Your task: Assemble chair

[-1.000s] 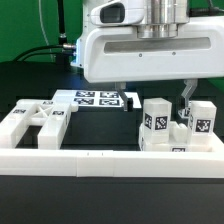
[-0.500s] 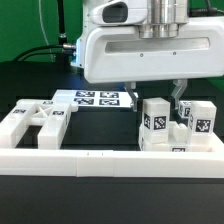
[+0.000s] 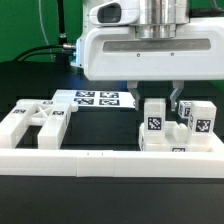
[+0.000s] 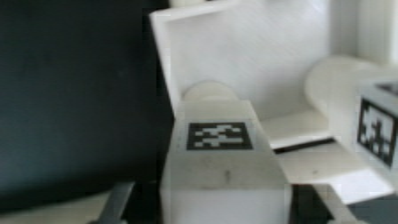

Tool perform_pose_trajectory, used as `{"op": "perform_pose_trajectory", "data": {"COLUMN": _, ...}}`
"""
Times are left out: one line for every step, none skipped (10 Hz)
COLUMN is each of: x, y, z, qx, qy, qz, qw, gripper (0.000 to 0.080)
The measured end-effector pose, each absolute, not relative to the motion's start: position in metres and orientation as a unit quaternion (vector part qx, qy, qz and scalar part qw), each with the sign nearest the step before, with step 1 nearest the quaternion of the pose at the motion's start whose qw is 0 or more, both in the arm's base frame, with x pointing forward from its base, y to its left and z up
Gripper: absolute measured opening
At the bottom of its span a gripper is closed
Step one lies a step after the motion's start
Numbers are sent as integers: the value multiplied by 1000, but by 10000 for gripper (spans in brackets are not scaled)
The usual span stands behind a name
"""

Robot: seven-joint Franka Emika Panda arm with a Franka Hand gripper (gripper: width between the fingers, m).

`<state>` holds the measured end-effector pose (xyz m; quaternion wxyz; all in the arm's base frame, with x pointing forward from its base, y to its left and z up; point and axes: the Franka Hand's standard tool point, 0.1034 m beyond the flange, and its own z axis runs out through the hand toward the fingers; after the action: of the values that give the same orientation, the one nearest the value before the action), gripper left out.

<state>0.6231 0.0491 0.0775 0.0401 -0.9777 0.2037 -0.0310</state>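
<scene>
My gripper [image 3: 156, 97] hangs closed on a block over the chair pieces at the exterior view's right. Its two fingers stand on either side of an upright white block [image 3: 155, 120] with a black-and-white tag, pressing against its sides. A second tagged block [image 3: 201, 118] stands just right of it. In the wrist view the same block [image 4: 217, 140] fills the middle, tag facing the camera, between the closed gripper's fingers. Behind it lie a flat white slab [image 4: 231, 50] and a rounded white piece [image 4: 347, 85]. More white chair pieces [image 3: 35, 120] lie at the left.
The marker board [image 3: 95, 98] lies flat on the black table behind the parts. A long plain white rail [image 3: 110, 160] runs across the front. The arm's large white body [image 3: 150, 45] fills the upper part of the exterior view.
The gripper's fingers have drawn closer together around the upright block, from wide apart to touching its sides. That block has turned; the other has not moved.
</scene>
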Motion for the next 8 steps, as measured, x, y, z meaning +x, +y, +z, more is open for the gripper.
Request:
{"op": "perform_pose_trajectory", "data": {"x": 622, "y": 50, "z": 78, "qx": -959, "qy": 278, "qz": -25, "qw": 41, "gripper": 285}}
{"op": "perform_pose_trajectory", "data": {"x": 620, "y": 51, "z": 77, "qx": -941, "qy": 334, "qz": -13, "qw": 40, "gripper": 285}}
{"op": "perform_pose_trajectory", "data": {"x": 620, "y": 51, "z": 77, "qx": -936, "qy": 351, "qz": -13, "qw": 41, "gripper": 285}}
{"op": "perform_pose_trajectory", "data": {"x": 619, "y": 51, "z": 77, "qx": -926, "qy": 375, "qz": -11, "qw": 42, "gripper": 285}}
{"op": "perform_pose_trajectory", "data": {"x": 620, "y": 51, "z": 77, "qx": -910, "qy": 412, "qz": -10, "qw": 42, "gripper": 285}}
{"op": "perform_pose_trajectory", "data": {"x": 620, "y": 51, "z": 77, "qx": -896, "qy": 441, "qz": -8, "qw": 43, "gripper": 285}}
{"op": "perform_pose_trajectory", "data": {"x": 620, "y": 51, "z": 77, "qx": -877, "qy": 479, "qz": -6, "qw": 46, "gripper": 285}}
{"op": "perform_pose_trajectory", "data": {"x": 620, "y": 51, "z": 77, "qx": -848, "qy": 528, "qz": -3, "qw": 48, "gripper": 286}}
